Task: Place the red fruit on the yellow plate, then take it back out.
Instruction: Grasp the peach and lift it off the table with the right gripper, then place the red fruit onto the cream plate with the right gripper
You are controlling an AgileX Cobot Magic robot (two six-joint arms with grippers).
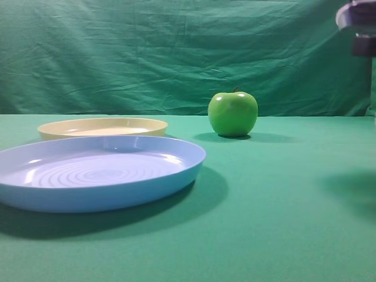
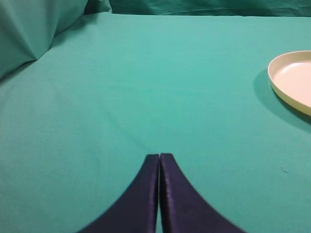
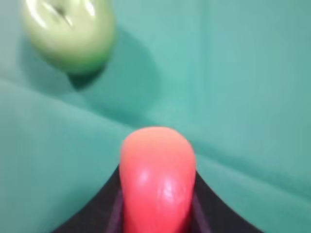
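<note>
Green cloth (image 1: 282,194) covers the table and hangs as a backdrop. Nearest in the high view: blue plate (image 1: 100,188); just behind it the yellow plate (image 1: 103,126), nothing on it; farther right, a green apple (image 1: 232,113). Right gripper (image 3: 156,213) is clamped on the red fruit (image 3: 158,179), fingers dark on both sides, above the cloth with the apple beyond, blurred. Left gripper (image 2: 159,158): jaws pressed together, holding nothing, over bare cloth, yellow plate off to its right.

Low table-level exterior view, two downward wrist views, sharing the yellow plate (image 1: 103,126) and green apple (image 1: 232,113)
</note>
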